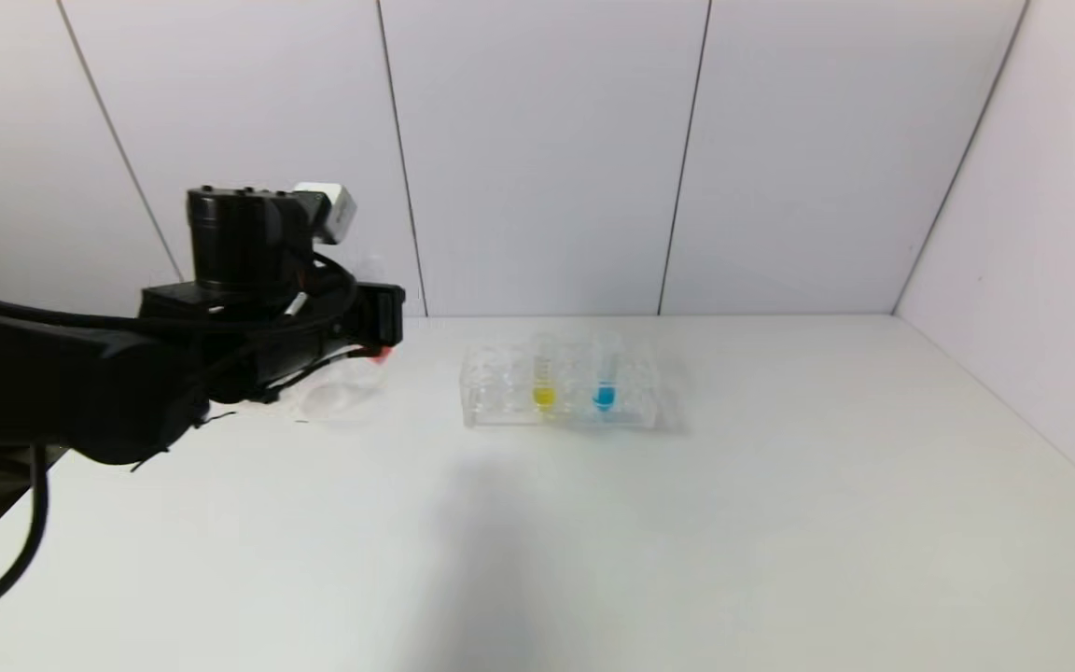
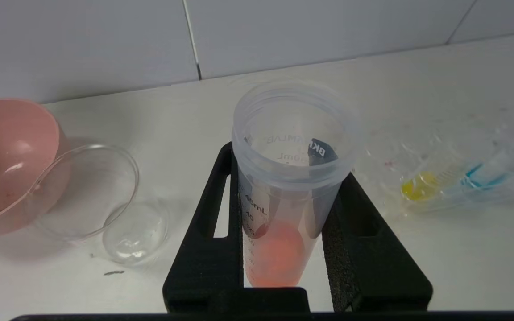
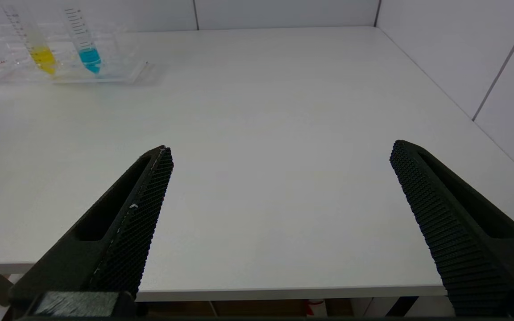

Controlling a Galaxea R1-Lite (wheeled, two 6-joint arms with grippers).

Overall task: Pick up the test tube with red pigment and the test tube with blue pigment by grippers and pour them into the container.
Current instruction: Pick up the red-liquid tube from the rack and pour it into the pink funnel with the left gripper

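Left gripper [image 2: 283, 249] is clamping the test tube with red pigment [image 2: 279, 249], the padded fingers [image 2: 350, 249] pressing on either side of the graduated barrel below the threaded, uncapped mouth. In the left wrist view the tube is filling the centre of the frame, mouth pointing toward the camera and red-orange liquid pooling at the tapered end near the bottom edge (so it is sitting upright or nearly so, judging by where the liquid lies). The grip below the mouth is leaving the rim free for pouring.

The container [image 2: 101, 209], a clear glass beaker, is showing at lower left of the same view, touching or overlapping the pink bowl [image 2: 11, 156] at the left edge; whether they actually touch I cannot tell. The beaker is appearing empty. In the head view the left arm is covering most of it at left centre.

The test tube with blue pigment [image 1: 604, 378] is standing in the clear tube rack [image 1: 500, 392] at centre of the head view, beside the tube with yellow liquid [image 1: 544, 378]. Both are upright.

Right gripper [image 3: 279, 200] is hanging with its jaws spread wide above the near edge of the white table [image 3: 283, 111], holding nothing, well apart from the rack at upper left of its view.

Judgement: the carry-to-beaker step is in hand; pouring is not yet begun.
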